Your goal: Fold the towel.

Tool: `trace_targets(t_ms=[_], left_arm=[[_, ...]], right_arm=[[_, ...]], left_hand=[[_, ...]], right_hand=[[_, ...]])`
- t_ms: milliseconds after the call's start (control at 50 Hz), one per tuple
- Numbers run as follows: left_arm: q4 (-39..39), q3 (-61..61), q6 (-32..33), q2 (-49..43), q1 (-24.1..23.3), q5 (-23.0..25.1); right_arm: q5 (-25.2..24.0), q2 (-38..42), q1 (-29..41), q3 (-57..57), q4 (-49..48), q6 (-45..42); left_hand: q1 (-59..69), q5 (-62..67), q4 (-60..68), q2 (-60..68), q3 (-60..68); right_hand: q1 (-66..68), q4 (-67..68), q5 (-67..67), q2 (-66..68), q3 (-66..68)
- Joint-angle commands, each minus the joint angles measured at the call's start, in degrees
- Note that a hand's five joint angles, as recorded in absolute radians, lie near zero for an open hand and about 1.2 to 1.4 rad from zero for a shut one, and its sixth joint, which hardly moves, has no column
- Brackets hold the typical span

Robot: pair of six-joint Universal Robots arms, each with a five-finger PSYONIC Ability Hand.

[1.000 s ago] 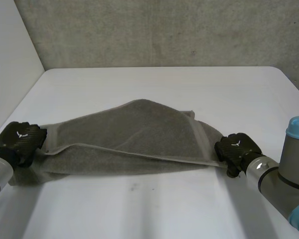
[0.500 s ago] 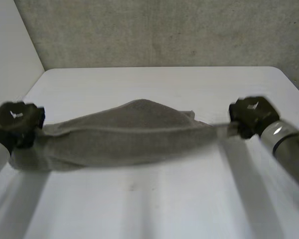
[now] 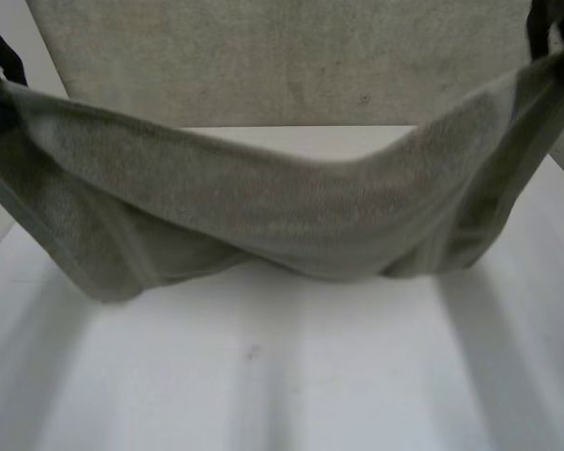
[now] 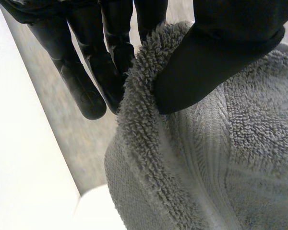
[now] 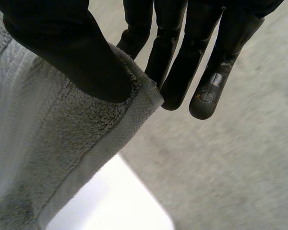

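Much of table (image 3: 282,385) behind towel (image 3: 263,202)

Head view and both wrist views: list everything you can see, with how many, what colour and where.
towel: one, grey, stretched in the air between the two hands, sagging in the middle over the table
table: one, white, below the towel
wall: one, grey, rough, behind the table
left hand: one, black, thumb and fingers pinching the towel's left end
right hand: one, black, thumb and fingers pinching a corner at the towel's right end
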Motion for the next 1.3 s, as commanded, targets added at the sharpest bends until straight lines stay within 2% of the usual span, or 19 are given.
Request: trace_targets(t_ms=[20, 100, 120, 180, 220, 280, 320, 340, 380, 420, 480, 540, 700, 800, 820, 860, 1020, 1140, 1300], left_arm=[[0.9, -5.2, 0.1, -9.8, -1.6, 0.2], [2.7, -2.4, 0.1, -21.4, -4.7, -1.7], [2.7, -2.4, 0.1, -21.5, -4.7, -1.7], [4.1, 3.2, 0.4, -28.0, -5.7, -4.7], [4.5, 7.0, 0.6, -30.8, -6.0, -5.6], [4.8, 16.3, 1.0, -34.7, -6.6, -5.8], [6.7, 26.7, 0.7, -36.2, -7.8, -5.9], [6.7, 26.8, 0.7, -36.3, -7.8, -5.9], [9.1, 31.7, 0.4, -36.5, -8.6, -5.9], [15.3, 39.0, 0.3, -36.5, -9.9, -6.0], [20.7, 41.4, 0.1, -36.0, -10.5, -6.2], [22.4, 41.2, -0.1, -35.5, -11.0, -6.3], [23.0, 28.5, -3.5, -34.4, -11.3, -5.9], [24.7, 9.8, -3.3, -33.4, -10.7, -5.4], [24.7, 9.7, -3.3, -33.4, -10.7, -5.4], [28.1, 1.1, -3.3, -33.6, -10.4, -3.4], [38.0, -16.9, -1.7, -33.9, -10.3, 1.0], [38.3, -23.0, 1.6, -31.0, -9.4, 1.2], [36.9, -31.0, 4.3, -20.1, -6.9, 1.2]], right_arm=[[0.7, 7.9, 0.6, 5.6, -0.4, -2.9], [1.2, 15.4, 0.6, 4.3, -1.1, -4.2], [1.2, 15.4, 0.6, 4.3, -1.1, -4.2], [2.7, 20.3, 0.8, -0.1, -4.4, -3.5], [5.3, 23.0, 1.2, -4.0, -10.9, -1.8], [6.3, 23.4, 1.2, -6.0, -15.5, -0.4], [7.1, 23.1, 1.1, -9.4, -26.2, 2.7], [7.1, 23.1, 1.1, -9.4, -26.3, 2.7], [7.6, 21.1, 1.1, -10.2, -37.4, 4.3], [7.7, 19.6, 0.9, -10.1, -41.7, 4.4], [7.2, 17.8, 1.0, -8.7, -45.5, 4.5], [6.7, 17.2, 1.0, -6.4, -44.3, 4.5], [1.8, 17.5, 0.2, 2.7, -35.3, 4.1], [-0.7, 18.1, -2.2, 9.3, -31.6, 3.5], [-0.7, 18.1, -2.2, 9.3, -31.5, 3.5], [-2.0, 19.3, -4.1, 14.5, -30.5, 1.9], [-2.1, 22.2, -6.8, 25.9, -28.8, -4.7], [-2.4, 20.5, -8.3, 31.1, -25.7, -6.8], [-3.6, 12.4, -10.7, 37.9, -22.3, -7.2]], left_hand=[[13.2, 11.8, 10.2, 10.5, 10.5], [13.2, 11.8, 10.2, 10.5, 10.5], [13.2, 11.8, 10.2, 10.5, 10.5], [13.2, 11.8, 10.2, 10.5, 10.5], [13.2, 11.8, 10.2, 10.5, 10.5], [13.2, 11.8, 10.2, 10.5, 10.5], [13.2, 11.8, 10.2, 10.5, 10.5], [13.2, 11.8, 10.2, 10.5, 10.5], [13.2, 11.8, 10.2, 10.5, 10.5], [13.2, 11.8, 10.2, 10.5, 10.5], [13.2, 11.8, 10.2, 10.5, 10.5], [13.2, 11.8, 10.2, 10.5, 10.5], [13.2, 11.8, 10.2, 10.5, 10.5], [13.2, 11.8, 10.2, 10.5, 10.5], [13.2, 11.8, 10.2, 10.5, 10.5], [13.2, 11.8, 10.2, 10.5, 10.5], [13.2, 11.8, 10.2, 10.5, 10.5], [13.2, 11.8, 10.2, 10.5, 10.5], [13.2, 11.8, 10.2, 10.5, 10.5]], right_hand=[[1.2, 11.5, 12.8, 11.8, 11.8], [1.2, 11.5, 12.8, 11.8, 11.8], [1.2, 11.5, 12.8, 11.8, 11.8], [1.2, 11.5, 12.8, 11.8, 11.8], [1.2, 11.5, 12.8, 11.8, 11.8], [1.2, 11.5, 12.8, 11.8, 11.8], [1.2, 11.5, 12.8, 11.8, 11.8], [1.2, 11.5, 12.8, 11.8, 11.8], [1.2, 11.5, 12.8, 11.8, 11.8], [1.2, 11.5, 12.8, 11.8, 11.8], [1.2, 11.5, 12.8, 11.8, 11.8], [1.2, 11.5, 12.8, 11.8, 11.8], [1.2, 11.5, 12.8, 11.8, 11.8], [1.2, 11.5, 12.8, 11.8, 11.8], [1.2, 11.5, 12.8, 11.8, 11.8], [1.2, 11.5, 12.8, 11.8, 11.8], [1.2, 11.5, 12.8, 11.8, 11.8], [1.2, 11.5, 12.8, 11.8, 11.8], [1.2, 11.5, 12.8, 11.8, 11.8]])
